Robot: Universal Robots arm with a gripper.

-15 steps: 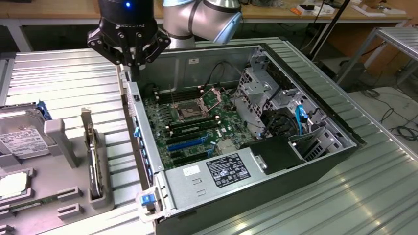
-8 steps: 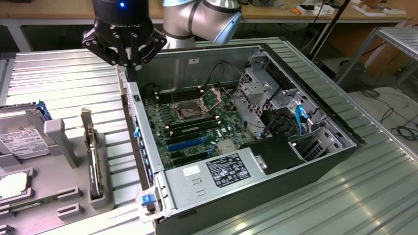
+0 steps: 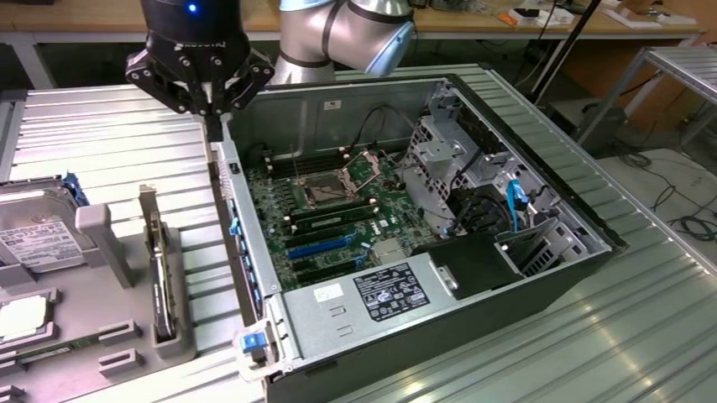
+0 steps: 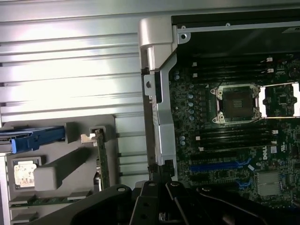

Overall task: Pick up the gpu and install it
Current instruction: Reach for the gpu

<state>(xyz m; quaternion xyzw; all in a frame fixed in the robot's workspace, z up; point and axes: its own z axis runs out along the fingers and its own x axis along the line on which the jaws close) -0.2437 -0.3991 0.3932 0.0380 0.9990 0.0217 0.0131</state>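
1. Black pincer (image 3: 211, 126): fingers pressed together, nothing gripped, above the sheet-metal rear edge of the open case (image 3: 538, 294).
2. Gpu (image 3: 164, 285): thin green board with silver bracket, upright on edge in a slot of the grey moulded holder (image 3: 110, 239), at the exterior view's left.
3. Ribbed metal tabletop (image 3: 112, 126) beneath.
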